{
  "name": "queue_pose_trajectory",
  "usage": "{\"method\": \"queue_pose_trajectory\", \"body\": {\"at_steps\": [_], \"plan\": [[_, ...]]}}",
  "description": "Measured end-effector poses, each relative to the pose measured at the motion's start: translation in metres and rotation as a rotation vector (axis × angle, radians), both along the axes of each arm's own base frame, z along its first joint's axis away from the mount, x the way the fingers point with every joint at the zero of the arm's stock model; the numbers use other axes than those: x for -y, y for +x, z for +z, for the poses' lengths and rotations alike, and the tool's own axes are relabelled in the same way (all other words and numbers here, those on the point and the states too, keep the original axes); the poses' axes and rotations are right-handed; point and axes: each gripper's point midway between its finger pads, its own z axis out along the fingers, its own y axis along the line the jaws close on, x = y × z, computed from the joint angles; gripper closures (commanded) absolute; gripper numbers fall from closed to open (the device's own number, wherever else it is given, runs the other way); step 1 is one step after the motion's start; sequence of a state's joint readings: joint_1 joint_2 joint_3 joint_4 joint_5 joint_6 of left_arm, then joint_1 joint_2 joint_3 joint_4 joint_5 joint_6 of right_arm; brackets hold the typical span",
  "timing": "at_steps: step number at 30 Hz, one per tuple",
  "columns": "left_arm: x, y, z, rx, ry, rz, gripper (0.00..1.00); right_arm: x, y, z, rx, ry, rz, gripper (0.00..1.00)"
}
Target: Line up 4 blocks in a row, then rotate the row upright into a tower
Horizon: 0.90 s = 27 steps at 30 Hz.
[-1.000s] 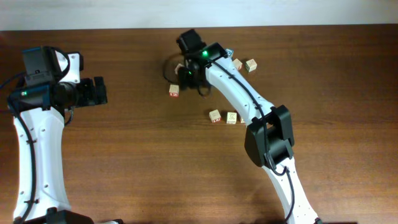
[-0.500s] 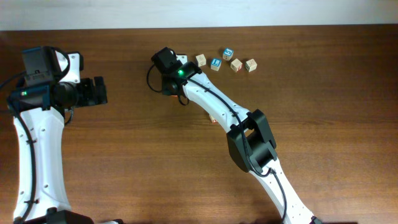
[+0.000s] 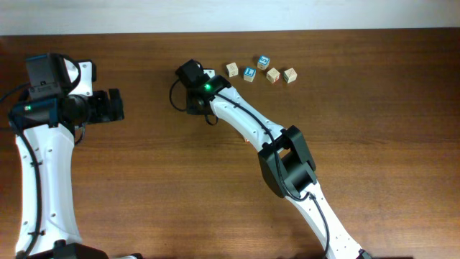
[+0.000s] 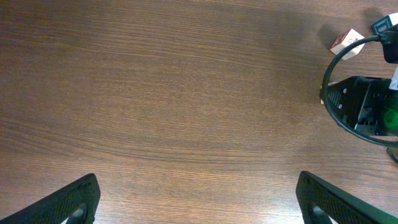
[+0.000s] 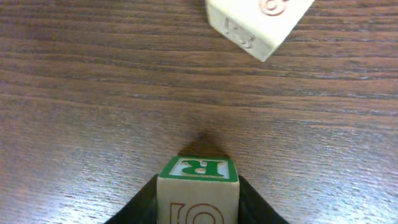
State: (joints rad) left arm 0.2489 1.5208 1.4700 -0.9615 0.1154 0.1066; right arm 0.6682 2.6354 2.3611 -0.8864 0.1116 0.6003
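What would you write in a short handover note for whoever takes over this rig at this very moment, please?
Left pincer: open, over the table, apart from the blocks.
Right pincer: shut on the green-R block; whether it is lifted cannot be told.
Blocks: a red-printed block lies just beyond the held one. Three pale blocks sit in the far row with two blue cubes.
Done: the pictures do not show which blocks are already turned.
Left: probably turn the held block, set it down, then check the others.
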Motion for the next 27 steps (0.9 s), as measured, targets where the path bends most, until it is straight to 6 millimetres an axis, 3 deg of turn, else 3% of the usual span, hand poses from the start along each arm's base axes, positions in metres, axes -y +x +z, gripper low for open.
{"method": "queue_pose_trajectory", "body": {"at_steps": [5,7,9,13,16,20,23,27], "plan": [[0.000,0.000,0.000,0.000,0.000,0.000,0.01,0.016,-0.018,-0.002,-0.078,-0.070,0.016,0.66],[0.000,0.000,0.000,0.000,0.000,0.000,0.01,0.029,-0.040,-0.003,-0.169,-0.123,0.052,0.61],[0.000,0.000,0.000,-0.001,0.000,0.000,0.01,0.052,-0.075,-0.007,-0.323,-0.204,0.080,0.59],[0.000,0.000,0.000,0.000,0.000,0.000,0.01,0.080,-0.109,-0.005,-0.479,-0.291,0.085,0.54],[0.000,0.000,0.000,0.000,0.000,0.000,0.01,0.092,-0.114,-0.003,-0.523,-0.316,0.075,0.53],[0.000,0.000,0.000,0.000,0.000,0.000,0.01,0.112,-0.108,-0.001,-0.559,-0.304,0.034,0.53],[0.000,0.000,0.000,0.000,0.000,0.000,0.01,0.110,-0.108,0.003,-0.590,-0.246,0.074,0.51],[0.000,0.000,0.000,0.000,0.000,0.000,0.01,0.085,-0.089,0.042,-0.484,-0.146,0.130,0.51]]}}
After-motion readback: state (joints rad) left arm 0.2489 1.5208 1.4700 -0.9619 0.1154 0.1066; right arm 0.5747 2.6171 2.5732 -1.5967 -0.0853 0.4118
